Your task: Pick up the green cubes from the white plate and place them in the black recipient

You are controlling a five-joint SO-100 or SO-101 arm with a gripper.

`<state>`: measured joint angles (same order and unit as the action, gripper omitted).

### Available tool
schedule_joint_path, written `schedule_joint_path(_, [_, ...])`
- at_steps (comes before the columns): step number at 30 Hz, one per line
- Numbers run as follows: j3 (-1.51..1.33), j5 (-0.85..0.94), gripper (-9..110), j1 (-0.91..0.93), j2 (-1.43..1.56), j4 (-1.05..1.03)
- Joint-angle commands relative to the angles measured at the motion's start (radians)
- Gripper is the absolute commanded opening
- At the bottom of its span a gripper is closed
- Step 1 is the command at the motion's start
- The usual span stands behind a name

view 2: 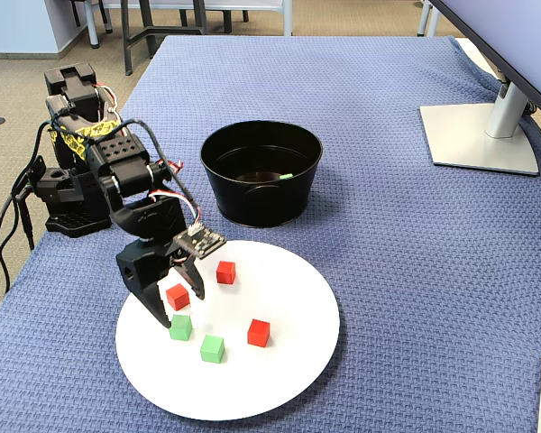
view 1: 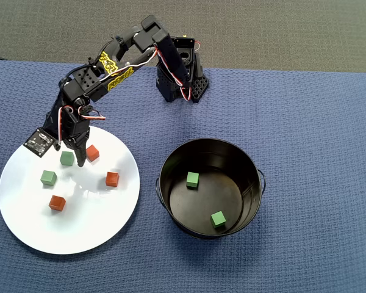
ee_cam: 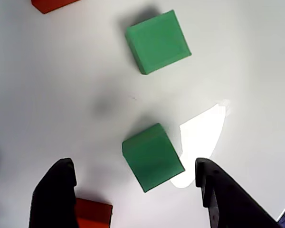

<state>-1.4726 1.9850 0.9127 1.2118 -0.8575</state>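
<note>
Black two-finger claw (ee_cam: 133,190) spread apart, low over large round white plate (view 1: 79,235), straddling small matte green cube (ee_cam: 152,156) without touching. Second green cube (ee_cam: 157,42) just beyond. Two more green cubes (view 1: 193,179) inside glossy black metal bucket (view 1: 171,165). Three red-orange cubes (view 1: 112,179) on plate.

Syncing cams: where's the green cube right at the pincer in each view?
Overhead view: green cube, upper left of the white plate, just left of the pincer.
Wrist view: lower centre, between the open fingers.
Fixed view: left of the plate, below the pincer.
Shared landmark: the red cube beside it, at the bottom left in the wrist view, just above it in the fixed view.
</note>
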Motion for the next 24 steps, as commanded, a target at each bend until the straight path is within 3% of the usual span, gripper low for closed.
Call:
schedule_joint_path(1, [0.074,0.015,26,0.011,0.000,0.032])
schedule_joint_path(24, [0.097,0.021,26,0.023,-0.101,0.074])
